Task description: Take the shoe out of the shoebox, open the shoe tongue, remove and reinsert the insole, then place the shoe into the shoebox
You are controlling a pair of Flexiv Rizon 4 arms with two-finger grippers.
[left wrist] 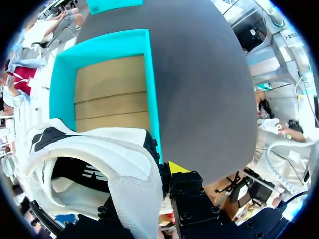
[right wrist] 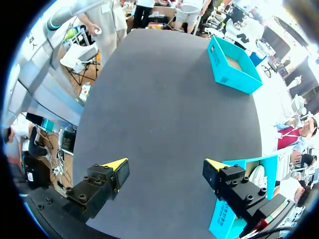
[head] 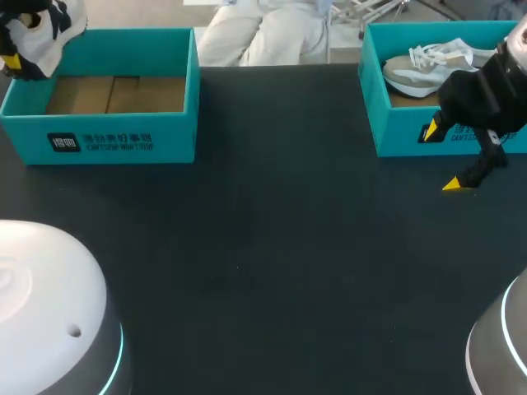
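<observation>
Left claw, ten o'clock, clamps a white-and-black sneaker above a teal shoebox. Right claw, three o'clock, hangs spread apart beside another shoebox.

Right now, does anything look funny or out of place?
Nothing is spilled or broken. One white shoe is not in a box: the left gripper holds it up by the far left corner of the empty left shoebox. The other shoe lies in the right shoebox, with the open right gripper in front.

Open passage over table between left shoebox and right shoebox walls.
</observation>
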